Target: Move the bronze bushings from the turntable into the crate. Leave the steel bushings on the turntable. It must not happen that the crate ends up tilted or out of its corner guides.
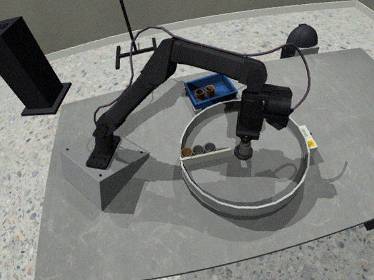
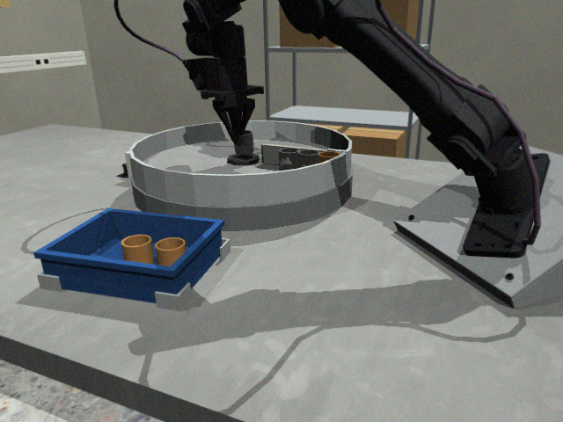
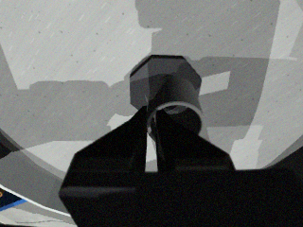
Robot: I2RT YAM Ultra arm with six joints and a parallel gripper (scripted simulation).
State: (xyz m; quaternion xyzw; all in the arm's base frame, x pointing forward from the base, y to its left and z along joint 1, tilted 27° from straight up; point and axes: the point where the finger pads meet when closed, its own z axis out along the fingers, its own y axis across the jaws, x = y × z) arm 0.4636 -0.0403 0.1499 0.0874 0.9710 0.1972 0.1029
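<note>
Reading left to right from the top view, the arm's grey wedge mount [image 1: 83, 176] [image 2: 441, 247] stands on the counter [image 1: 98, 253] [image 2: 313, 372], apart from the turntable [image 1: 219, 205] [image 2: 236, 188] [image 3: 62, 38]. At the turntable's left wall, one bronze bushing [image 1: 186, 154] [image 2: 329, 156] is upright, with a first steel bushing [image 1: 198, 152] [image 2: 309, 153] and a second steel bushing [image 1: 210, 150] [image 2: 288, 157] beside it, in a row along the pale divider [image 1: 210, 155] [image 2: 271, 154]. Behind the turntable, the blue crate [image 1: 215, 99] [image 2: 113, 279] [image 3: 14, 205] contains two bronze bushings, a left one [image 1: 199, 96] [image 2: 169, 255] and a right one [image 1: 210, 93] [image 2: 137, 251], both upright (count confirmed in the exterior view). Further right, the gripper [image 1: 245, 139] [image 2: 239, 137] [image 3: 151, 113] is nearly closed, pinching the wall of a third steel bushing [image 1: 246, 148] [image 2: 246, 142] [image 3: 187, 92], one finger inside its bore. That piece is over the dark faceted hub [image 1: 238, 154] [image 2: 235, 160] [image 3: 161, 66]; contact between the two cannot be determined. At the turntable's right side, a white plate [image 1: 305, 136] bears a yellow label.
</note>
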